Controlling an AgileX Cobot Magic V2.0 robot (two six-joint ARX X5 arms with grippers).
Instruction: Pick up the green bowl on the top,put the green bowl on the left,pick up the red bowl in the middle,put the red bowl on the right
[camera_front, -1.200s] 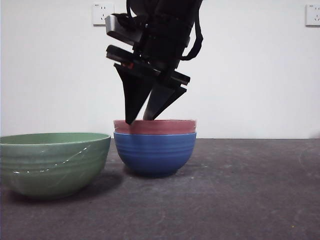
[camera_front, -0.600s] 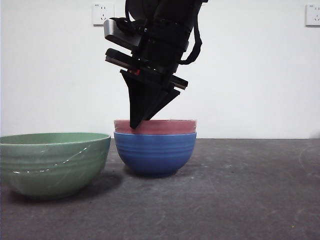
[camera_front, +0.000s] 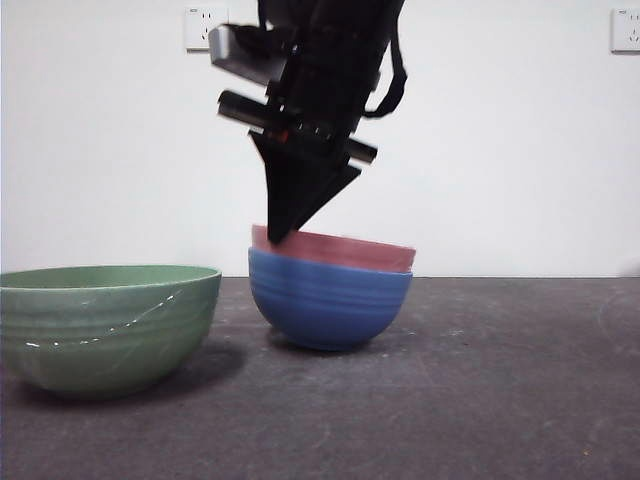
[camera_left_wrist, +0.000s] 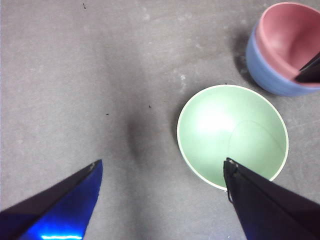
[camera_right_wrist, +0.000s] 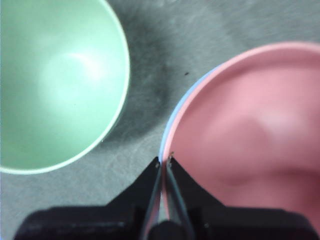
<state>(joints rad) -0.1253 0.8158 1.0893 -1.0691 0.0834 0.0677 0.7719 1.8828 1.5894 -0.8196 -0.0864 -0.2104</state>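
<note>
The red bowl (camera_front: 340, 250) sits nested in a blue bowl (camera_front: 330, 305) at the table's middle, and both are tilted with their left side raised. My right gripper (camera_front: 276, 238) comes down from above and is shut on the red bowl's left rim; in the right wrist view the jaws (camera_right_wrist: 164, 160) pinch the rim of the red bowl (camera_right_wrist: 250, 135). The green bowl (camera_front: 105, 325) stands upright on the table at the left, empty. My left gripper (camera_left_wrist: 162, 161) is open and empty, high above the green bowl (camera_left_wrist: 232, 135).
The table is dark grey (camera_front: 500, 400) with a white wall behind it. Wall sockets (camera_front: 205, 27) sit high on the wall at the left and right. The green bowl stands close to the blue bowl's left side, with a small gap.
The right gripper's jaws have closed on the red bowl's left rim. The red and blue bowls have shifted a little to the right and tilted, left side up.
</note>
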